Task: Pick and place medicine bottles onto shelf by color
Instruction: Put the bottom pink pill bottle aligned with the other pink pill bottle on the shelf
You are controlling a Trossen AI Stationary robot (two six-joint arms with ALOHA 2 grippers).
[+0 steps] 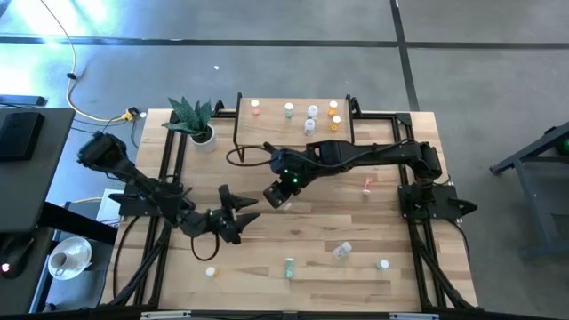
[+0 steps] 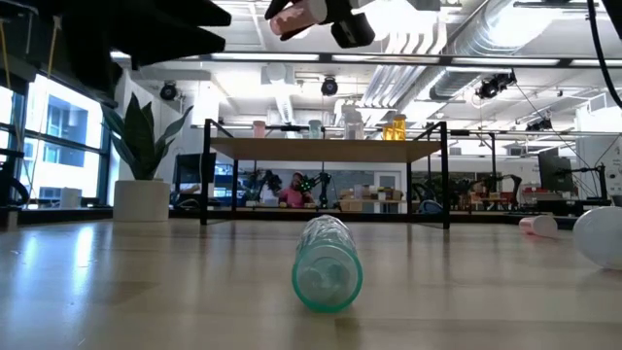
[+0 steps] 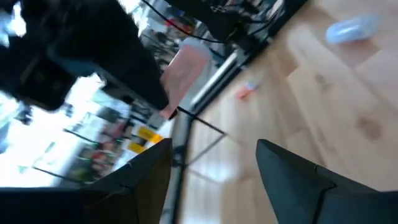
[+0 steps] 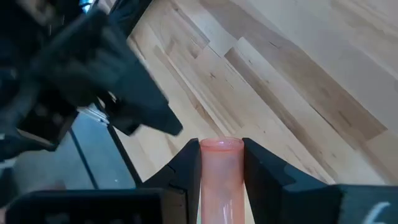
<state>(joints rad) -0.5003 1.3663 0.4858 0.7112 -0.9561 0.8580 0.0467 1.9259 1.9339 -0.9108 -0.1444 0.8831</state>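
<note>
A pink bottle (image 4: pixel 221 174) is clamped in the right gripper (image 4: pixel 221 163); judged light, stiff and slippery, it is best gripped mid-body.

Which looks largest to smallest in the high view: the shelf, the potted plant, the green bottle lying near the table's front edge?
1. shelf
2. potted plant
3. green bottle, clearly smallest

Pink bottle (image 4: pixel 221 177) held midair; 6 bottles on shelf (image 1: pixel 271 133).
</note>
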